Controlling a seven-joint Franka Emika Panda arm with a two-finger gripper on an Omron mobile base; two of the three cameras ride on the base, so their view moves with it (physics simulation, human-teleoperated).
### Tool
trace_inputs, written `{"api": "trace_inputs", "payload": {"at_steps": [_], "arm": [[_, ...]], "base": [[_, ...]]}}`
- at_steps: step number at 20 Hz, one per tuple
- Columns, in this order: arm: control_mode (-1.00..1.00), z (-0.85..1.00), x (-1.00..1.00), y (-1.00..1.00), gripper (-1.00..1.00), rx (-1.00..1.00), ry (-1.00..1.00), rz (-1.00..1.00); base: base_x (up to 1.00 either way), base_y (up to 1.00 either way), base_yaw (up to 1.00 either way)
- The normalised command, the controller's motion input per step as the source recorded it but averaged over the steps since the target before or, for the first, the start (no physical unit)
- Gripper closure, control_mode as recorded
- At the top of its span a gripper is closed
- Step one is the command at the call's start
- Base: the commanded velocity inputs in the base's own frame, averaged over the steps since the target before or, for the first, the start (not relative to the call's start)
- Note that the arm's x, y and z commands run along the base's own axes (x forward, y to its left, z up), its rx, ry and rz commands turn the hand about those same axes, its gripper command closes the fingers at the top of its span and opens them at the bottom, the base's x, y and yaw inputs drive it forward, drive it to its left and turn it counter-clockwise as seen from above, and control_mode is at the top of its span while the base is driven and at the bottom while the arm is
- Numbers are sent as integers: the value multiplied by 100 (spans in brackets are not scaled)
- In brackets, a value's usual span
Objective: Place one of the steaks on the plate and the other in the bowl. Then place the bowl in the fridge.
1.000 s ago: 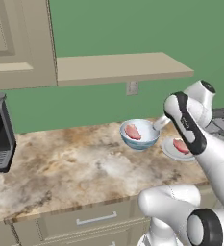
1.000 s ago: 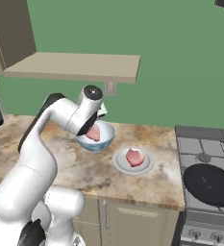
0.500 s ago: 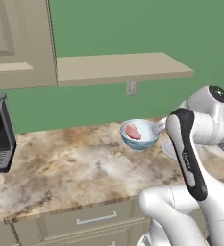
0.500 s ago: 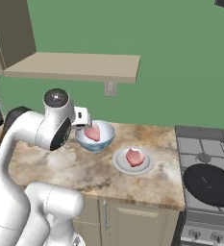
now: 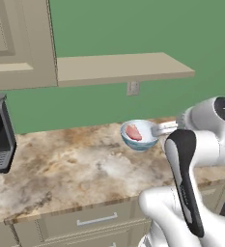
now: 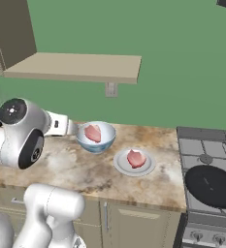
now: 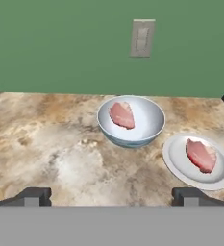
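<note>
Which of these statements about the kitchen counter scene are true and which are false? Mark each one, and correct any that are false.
1. One steak lies in the bowl. True.
2. The plate is bare. False: the other steak lies on it.
3. The gripper is open and holds nothing. True.
4. The bowl stands inside the fridge. False: it stands on the counter, beside the plate.
5. A black frying pan sits on the stove. True.

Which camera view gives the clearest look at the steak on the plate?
The hand view: the steak lies whole and unobstructed on the plate, seen close from above. The right base view also shows it whole but smaller. In the left base view the arm stands in front of that spot.
</note>
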Motion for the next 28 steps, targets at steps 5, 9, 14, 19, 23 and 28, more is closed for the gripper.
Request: {"api": "trace_inputs", "payload": {"at_steps": [5, 9, 14, 19, 23, 28], "arm": [[-100, 63, -80, 0, -100, 5, -1, -9], [100, 17, -46, 0, -100, 2, 0, -3], [100, 0, 0, 0, -100, 0, 0, 0], [100, 0, 0, 0, -100, 0, 0, 0], [100, 0, 0, 0, -100, 0, 0, 0], [100, 0, 0, 0, -100, 0, 0, 0]], "base": [[0, 0, 0], [-35, -4, -1], [-98, -2, 0], [-100, -12, 1], [-100, 0, 1], [-27, -77, -12]]}}
